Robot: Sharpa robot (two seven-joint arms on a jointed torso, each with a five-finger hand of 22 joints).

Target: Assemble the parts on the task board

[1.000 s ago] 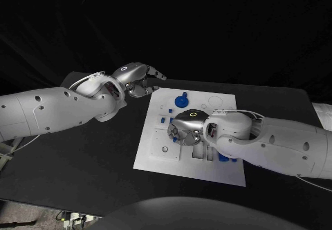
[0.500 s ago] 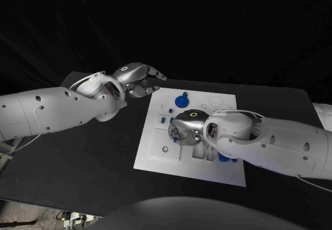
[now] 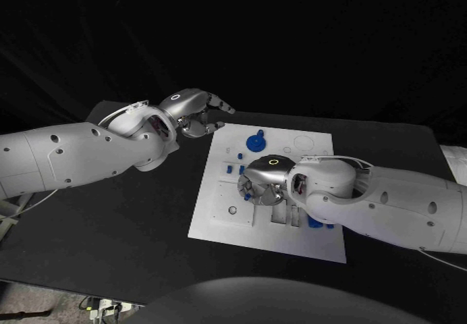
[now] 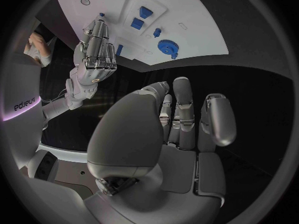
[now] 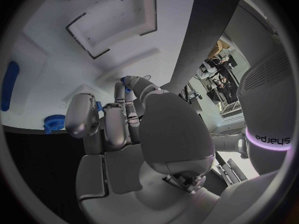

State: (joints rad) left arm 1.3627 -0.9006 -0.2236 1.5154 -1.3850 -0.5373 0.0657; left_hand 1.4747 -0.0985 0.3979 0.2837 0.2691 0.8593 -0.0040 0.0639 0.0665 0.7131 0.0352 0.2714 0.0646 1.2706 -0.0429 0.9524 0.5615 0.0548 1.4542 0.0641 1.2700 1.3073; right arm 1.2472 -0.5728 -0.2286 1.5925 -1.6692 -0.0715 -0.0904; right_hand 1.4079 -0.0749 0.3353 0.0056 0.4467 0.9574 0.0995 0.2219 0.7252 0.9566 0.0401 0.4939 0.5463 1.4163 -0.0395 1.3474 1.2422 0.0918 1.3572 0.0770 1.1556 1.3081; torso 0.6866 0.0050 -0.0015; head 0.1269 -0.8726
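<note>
The left hand (image 3: 195, 111) is hovering over the black desk (image 3: 117, 223) just off the far left corner of the white board (image 3: 219, 216), its fingers curled in on nothing, as the left wrist view (image 4: 181, 119) is showing. The right hand (image 3: 264, 181) is reaching down onto the middle of the board, palm down, with its fingers (image 5: 127, 92) bent around a small blue part (image 5: 127, 82); whether it is actually gripping that part is hard to tell, since the hand is hiding most of it. A blue gear (image 3: 255, 142) is lying flat near the board's far edge. A long blue piece (image 5: 9, 84) is lying flat on the board, its ends partly cut off
</note>
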